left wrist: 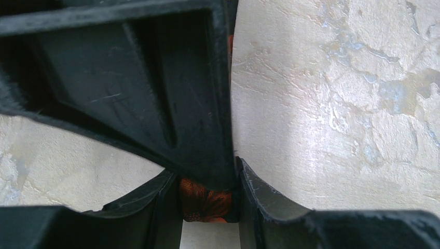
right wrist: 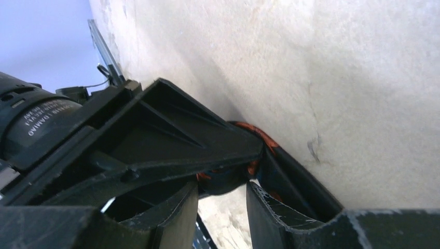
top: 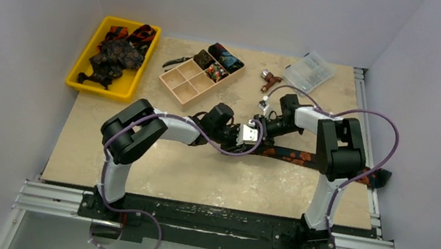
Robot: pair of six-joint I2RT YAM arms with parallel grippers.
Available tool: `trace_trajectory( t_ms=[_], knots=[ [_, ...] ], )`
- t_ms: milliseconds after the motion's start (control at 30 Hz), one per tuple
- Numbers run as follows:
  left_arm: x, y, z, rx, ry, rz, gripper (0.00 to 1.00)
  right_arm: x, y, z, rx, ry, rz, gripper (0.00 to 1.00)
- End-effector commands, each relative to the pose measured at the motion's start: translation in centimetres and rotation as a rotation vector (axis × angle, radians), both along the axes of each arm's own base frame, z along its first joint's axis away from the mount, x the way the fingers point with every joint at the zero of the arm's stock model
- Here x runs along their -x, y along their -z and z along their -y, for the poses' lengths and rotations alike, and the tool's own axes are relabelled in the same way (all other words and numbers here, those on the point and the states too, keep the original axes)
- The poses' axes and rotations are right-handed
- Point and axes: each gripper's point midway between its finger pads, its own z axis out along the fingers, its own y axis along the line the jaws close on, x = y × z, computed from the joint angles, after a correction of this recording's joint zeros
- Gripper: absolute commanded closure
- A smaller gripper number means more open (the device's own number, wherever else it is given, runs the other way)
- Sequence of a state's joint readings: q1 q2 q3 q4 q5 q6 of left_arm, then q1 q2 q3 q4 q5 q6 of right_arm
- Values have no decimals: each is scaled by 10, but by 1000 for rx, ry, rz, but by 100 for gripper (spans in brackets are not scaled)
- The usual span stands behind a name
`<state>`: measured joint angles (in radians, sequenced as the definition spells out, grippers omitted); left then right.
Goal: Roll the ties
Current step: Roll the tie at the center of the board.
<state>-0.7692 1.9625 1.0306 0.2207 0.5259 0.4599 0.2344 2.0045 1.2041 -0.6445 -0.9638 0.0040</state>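
Note:
A black tie with orange blotches (top: 297, 156) lies flat across the right half of the table, its far end at the right edge. Both grippers meet at its left end. My left gripper (top: 248, 136) is shut on a small bundle of the tie (left wrist: 205, 205), orange-and-black cloth pinched between its fingers (left wrist: 259, 192). My right gripper (top: 261, 125) comes in from the other side and is part open around the same end of the tie (right wrist: 257, 136), where dark cloth fills the gap at its fingertips (right wrist: 259, 199). Each wrist view shows the other gripper's black finger close in front.
A yellow tray (top: 82, 67) at the back left holds several loose ties. A tan divided box (top: 184, 84) has rolled ties (top: 225, 58) in its far cells. Scissors (top: 177, 61), a small red-brown thing (top: 271, 79) and a clear plastic box (top: 309, 70) lie along the back.

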Motion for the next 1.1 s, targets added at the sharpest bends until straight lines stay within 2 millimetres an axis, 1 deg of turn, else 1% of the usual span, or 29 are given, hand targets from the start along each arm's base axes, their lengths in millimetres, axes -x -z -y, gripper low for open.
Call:
trace_trajectory(
  t_ms=[0,133,200,233,367,400,533,700,733,800,933,1067],
  knots=[
    [48,69,-62,-278,-7,-217,77,-19,-25,-20,-82,10,100,61],
    [52,69,-64,-280,-1,-225,77,-22,-27,-22,-84,8,102,61],
    [51,69,-64,-280,-2,-227,77,-21,-25,-23,-80,5,100,63],
    [52,69,-63,-281,-1,-227,77,-21,-22,-23,-70,1,100,67],
    [50,68,-62,-281,-4,-230,77,-15,-6,-16,-12,-27,93,96],
    [50,69,-63,-282,-5,-233,77,-13,-2,-14,3,-32,82,100],
    [49,67,-62,-265,-14,-256,70,-7,12,-5,54,-62,94,100],
    [45,58,-57,-198,-20,-269,50,-8,29,7,137,-57,106,100],
    [40,53,-52,-161,-20,-253,47,-8,33,10,151,-55,103,100],
    [33,47,-47,-108,-24,-242,42,-8,40,15,176,-51,95,100],
    [25,35,-39,8,-18,-206,39,-9,50,28,218,-50,95,100],
    [22,25,-29,120,-3,-149,37,-14,58,46,256,-34,91,100]
  ],
)
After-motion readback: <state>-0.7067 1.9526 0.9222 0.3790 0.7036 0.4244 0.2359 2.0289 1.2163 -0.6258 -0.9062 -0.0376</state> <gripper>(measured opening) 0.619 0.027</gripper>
